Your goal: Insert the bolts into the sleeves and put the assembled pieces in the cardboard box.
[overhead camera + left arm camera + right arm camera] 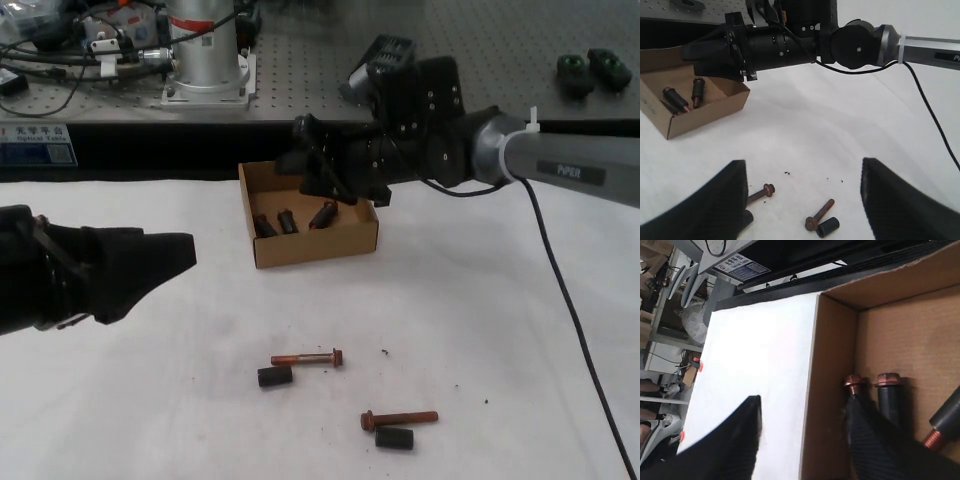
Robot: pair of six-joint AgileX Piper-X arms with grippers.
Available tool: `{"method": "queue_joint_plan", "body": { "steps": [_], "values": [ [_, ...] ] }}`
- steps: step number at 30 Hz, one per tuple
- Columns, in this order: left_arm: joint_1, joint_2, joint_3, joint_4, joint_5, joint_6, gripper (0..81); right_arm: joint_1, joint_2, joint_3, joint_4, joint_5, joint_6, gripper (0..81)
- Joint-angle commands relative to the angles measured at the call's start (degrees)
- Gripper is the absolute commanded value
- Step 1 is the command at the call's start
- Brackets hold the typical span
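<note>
High view: the right gripper (318,172) hangs over the cardboard box (262,252) at the back of the white bench (480,330), where three assembled pieces (288,221) lie, while the left gripper (160,258) sits off to the side. Two bolts (308,357) and two sleeves (275,377) lie loose nearer the front, each sleeve just beside its bolt and well apart from the box. Left wrist view: the left gripper (805,200) is spread wide and empty above the loose parts, with one bolt (761,193) near a finger and a second bolt (820,214) just beside a sleeve (827,227). Right wrist view: the right gripper (805,440) is parted and holds nothing, and its fingers appear on either side of the box wall (812,390), one over the pieces inside. With three pieces boxed and two pairs loose, the task looks past halfway, and the next pair probably comes next. That calls for lifting the right gripper clear of the wall so it does not snag the box. One arm should then take a bolt near its head, leaving the shank free. The other should hold a sleeve with its bore open, the two lined up before pushing. The right wrist view makes plain the copper bolt heads (888,378) at the sleeve ends, which the high view leaves as dark shapes. The high view places both arms and both loose pairs together.
</note>
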Motion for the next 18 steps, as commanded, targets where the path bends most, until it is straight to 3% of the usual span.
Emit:
{"method": "queue_joint_plan", "body": {
  "steps": [1, 4, 10, 15, 18],
  "values": [
    [0.1, -0.6, -0.5, -0.4, -0.2, 2.5, 47.3, -0.7, -2.7, -1.2, 1.1, -1.4, 0.3, 39.4],
    [-0.9, -0.5, -1.5, 1.5, -0.8, 8.1, 47.3, -1.3, -6.7, -1.2, 8.8, -4.3, -4.6, 39.4],
    [-6.9, 3.1, -3.0, 10.9, -7.8, 19.4, 47.3, 0.1, -16.4, -1.1, 39.8, 7.3, -37.3, 34.1],
    [-12.6, 8.4, -4.5, 12.7, -15.9, 29.0, 47.3, 2.7, -20.2, -1.1, 48.8, 9.8, -42.2, 33.8],
    [-13.5, 11.7, -8.7, 18.8, -19.9, 34.1, 47.3, 4.3, -22.1, -0.7, 50.2, 9.7, -43.5, 33.8]
  ]
}}
